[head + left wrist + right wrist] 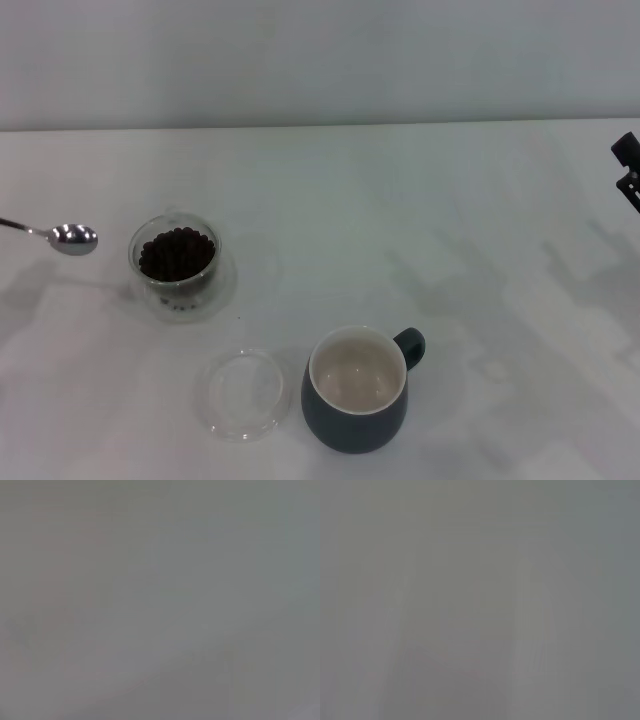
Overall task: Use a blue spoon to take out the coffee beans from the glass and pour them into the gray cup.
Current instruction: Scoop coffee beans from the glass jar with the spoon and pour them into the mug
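- The blue spoon (62,236) enters the head view from its left edge, metal bowl toward the glass and thin stem running off the edge; the bowl looks shiny and free of beans; the handle is out of view, and the spoon hangs above the tabletop (450,230); a faint shadow lies below it.
- The glass (180,264) stands upright on the left part of the tabletop, just beside the spoon's bowl on its right and apart from it; the coffee beans (176,253) fill it in a dark heap close to the rim.
- The gray cup (356,410) stands upright at the near edge, near the middle of the view, well apart from the glass; its cream inside shows no beans; its small loop handle points to the right and away from the robot.
- A flat clear round dish (243,393) lies on the tabletop just beside the gray cup on its left, nearer the robot than the glass.
- The left claw is out of the head view; whatever holds the spoon lies beyond the left edge; the claw is nearly shut, most likely clamped on the spoon.
- The right claw (628,170) shows only as a dark piece at the right edge of the head view, far from every vessel; it is wide open.
- Both wrist views show only a plain gray blur; nothing can be made out in them.
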You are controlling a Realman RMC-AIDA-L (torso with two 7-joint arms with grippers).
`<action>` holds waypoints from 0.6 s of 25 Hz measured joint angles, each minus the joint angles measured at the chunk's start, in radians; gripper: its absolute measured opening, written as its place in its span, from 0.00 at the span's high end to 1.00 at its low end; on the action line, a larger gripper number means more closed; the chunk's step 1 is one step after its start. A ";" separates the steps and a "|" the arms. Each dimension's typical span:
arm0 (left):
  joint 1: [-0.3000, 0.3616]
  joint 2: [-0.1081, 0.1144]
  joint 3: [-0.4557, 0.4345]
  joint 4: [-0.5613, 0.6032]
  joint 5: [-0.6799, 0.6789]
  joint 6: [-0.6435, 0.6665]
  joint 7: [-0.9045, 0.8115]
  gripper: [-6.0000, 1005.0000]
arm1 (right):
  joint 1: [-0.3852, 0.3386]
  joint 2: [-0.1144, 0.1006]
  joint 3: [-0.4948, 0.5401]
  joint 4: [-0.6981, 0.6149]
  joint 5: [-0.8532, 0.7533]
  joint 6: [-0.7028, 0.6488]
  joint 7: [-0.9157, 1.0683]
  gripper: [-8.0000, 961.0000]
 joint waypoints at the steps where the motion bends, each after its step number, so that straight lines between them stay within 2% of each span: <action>1: -0.005 0.007 0.000 0.001 0.005 -0.008 -0.007 0.87 | 0.000 0.000 -0.002 0.000 -0.001 -0.001 0.000 0.19; 7: -0.078 0.071 0.001 0.026 0.071 -0.086 -0.074 0.87 | -0.006 0.005 -0.005 0.000 -0.003 -0.011 0.000 0.19; 12: -0.148 0.095 0.002 0.076 0.171 -0.163 -0.113 0.87 | -0.008 0.006 -0.008 0.000 -0.005 -0.012 0.000 0.19; 15: -0.180 0.100 0.002 0.078 0.219 -0.196 -0.127 0.87 | -0.008 0.006 -0.016 0.000 -0.006 -0.012 0.000 0.19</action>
